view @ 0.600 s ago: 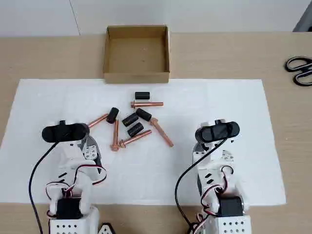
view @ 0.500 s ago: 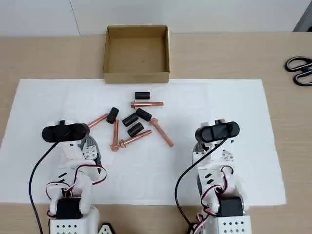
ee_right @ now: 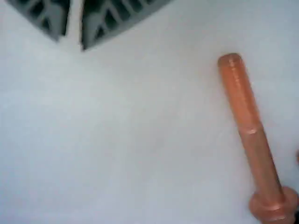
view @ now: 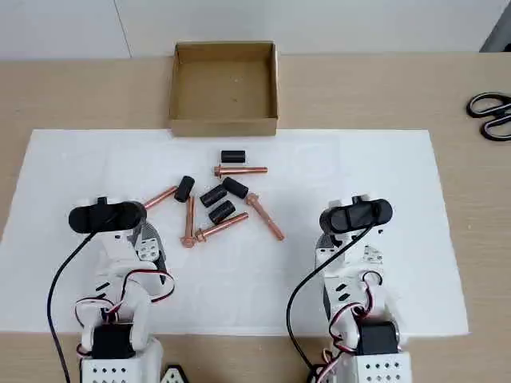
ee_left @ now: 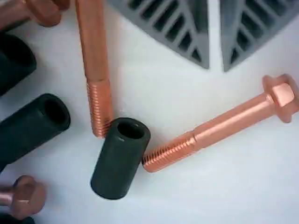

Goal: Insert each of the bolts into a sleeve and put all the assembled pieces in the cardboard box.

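Five copper bolts [view: 240,170] and five black sleeves [view: 212,195] lie loose and unassembled on white paper [view: 383,175] at frame centre. The cardboard box [view: 223,126] stands above them on the counter [view: 359,88]. The left fingers [ee_left: 177,23] and right fingers [ee_right: 117,14] sit pressed almost together, gripping nothing.

A wide white paper sheet [view: 359,159] lies spread before me on a light wooden table [view: 96,88]. I see the table's bare top to the left, to the right and on the far side of the sheet. On that bare wood at the far right lies a pair of black-handled scissors [view: 491,114], off the sheet. Beyond the table's far edge stands a pale wall [view: 319,24].
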